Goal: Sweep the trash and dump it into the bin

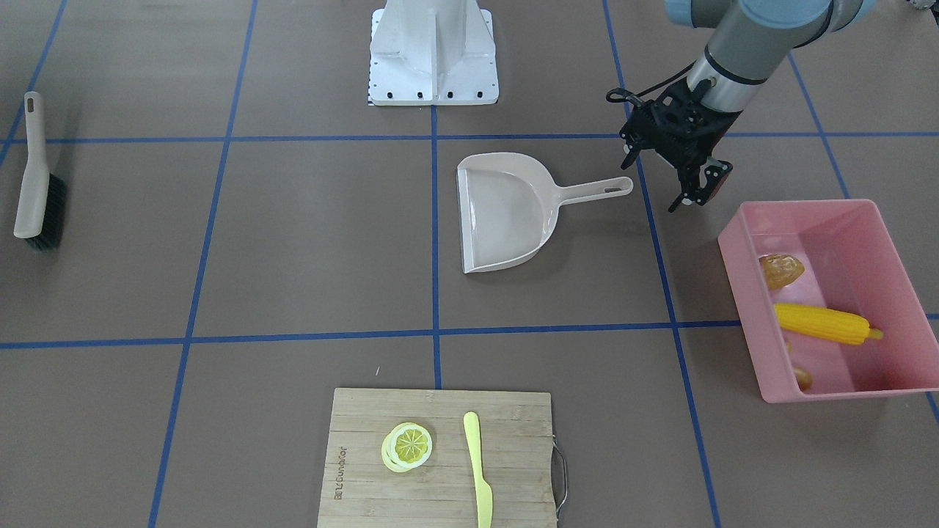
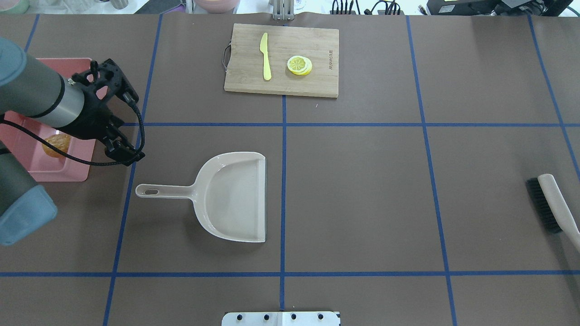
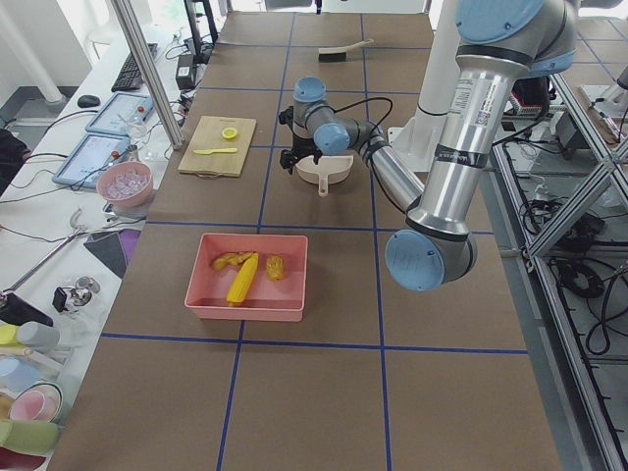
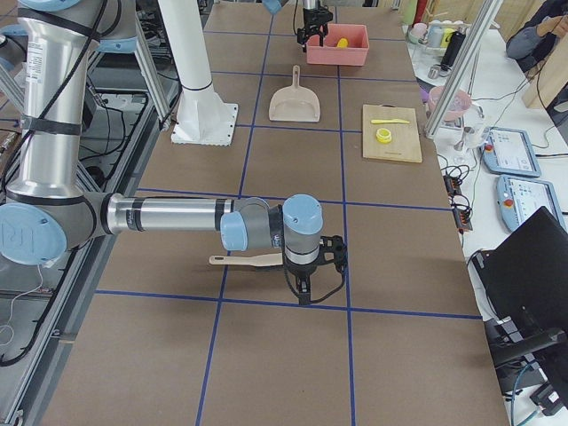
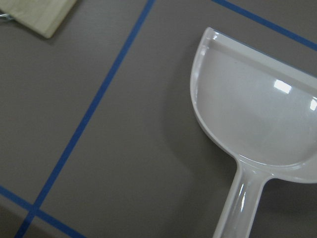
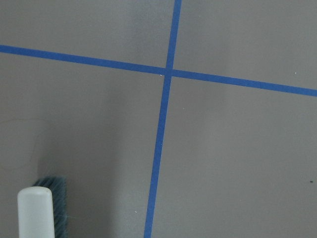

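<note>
- Trash, three toy foods, lies inside the pink bin (image 1: 752, 315). A yellow corn cob (image 1: 825, 324) lies across the middle. A brown potato (image 1: 781, 269) sits at the end nearer the robot. A tan ginger root (image 3: 230, 260) sits at the far end.
- The bin stands on the brown table (image 1: 293, 257), on the robot's left side.
- The left gripper (image 1: 693, 196) hangs above the table, between the bin's near corner and the end of the dustpan handle. Its fingers are spread, with nothing between them.
- The beige dustpan (image 1: 506, 213) lies flat near the table's middle. Its handle points toward the left gripper and is apart from it.
- The right gripper (image 4: 303, 288) hangs well above the table on the robot's right, just beside the brush (image 1: 33, 183). It shows only from the side, so whether its fingers are spread or pressed together cannot be told.
- The brush lies on the table, dark bristles to one side.
- A wooden cutting board (image 1: 440, 469) lies at the edge away from the robot. It carries a lemon slice (image 1: 407, 446) and a pale yellow knife (image 1: 477, 469), near each other but apart.
</note>
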`<state>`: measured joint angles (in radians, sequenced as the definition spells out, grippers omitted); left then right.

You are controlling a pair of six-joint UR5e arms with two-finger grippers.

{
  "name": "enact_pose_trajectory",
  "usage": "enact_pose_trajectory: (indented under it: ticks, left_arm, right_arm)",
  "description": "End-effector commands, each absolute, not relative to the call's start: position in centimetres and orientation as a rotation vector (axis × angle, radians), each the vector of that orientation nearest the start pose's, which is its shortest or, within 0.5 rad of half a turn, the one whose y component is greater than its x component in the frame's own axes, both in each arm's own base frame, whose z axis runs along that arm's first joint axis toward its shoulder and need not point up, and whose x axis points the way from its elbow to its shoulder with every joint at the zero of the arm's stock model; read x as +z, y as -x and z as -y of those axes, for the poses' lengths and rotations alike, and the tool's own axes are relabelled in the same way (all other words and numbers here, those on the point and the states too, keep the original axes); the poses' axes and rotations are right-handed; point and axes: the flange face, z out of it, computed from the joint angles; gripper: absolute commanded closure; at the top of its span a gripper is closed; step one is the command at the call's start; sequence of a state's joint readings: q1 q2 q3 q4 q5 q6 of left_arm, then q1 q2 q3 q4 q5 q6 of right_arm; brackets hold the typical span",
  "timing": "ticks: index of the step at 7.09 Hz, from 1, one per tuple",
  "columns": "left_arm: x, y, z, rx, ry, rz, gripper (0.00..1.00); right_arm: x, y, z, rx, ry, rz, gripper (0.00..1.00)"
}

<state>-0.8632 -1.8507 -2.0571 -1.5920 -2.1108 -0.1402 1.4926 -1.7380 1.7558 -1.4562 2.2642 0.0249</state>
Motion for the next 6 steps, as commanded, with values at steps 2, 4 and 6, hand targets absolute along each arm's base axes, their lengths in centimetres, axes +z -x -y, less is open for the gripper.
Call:
enact_pose_trajectory:
  ticks: [2, 4, 6]
  left_arm:
    - [34.1, -14.2, 50.2, 0.309, -0.258, -0.780, 0.01]
    - [43.2, -4.8, 48.6, 0.102, -0.138, -0.749, 0.01]
    - [51.5, -1.8, 47.1, -0.022, 0.038, -0.820, 0.01]
  right_arm:
    - [63.8, -3.6, 43.4, -0.097, -0.089, 0.698, 0.00]
    - [63.8, -3.6, 43.4, -0.097, -0.089, 0.698, 0.00]
    - [63.8, -3.6, 43.4, -0.097, -0.089, 0.698, 0.00]
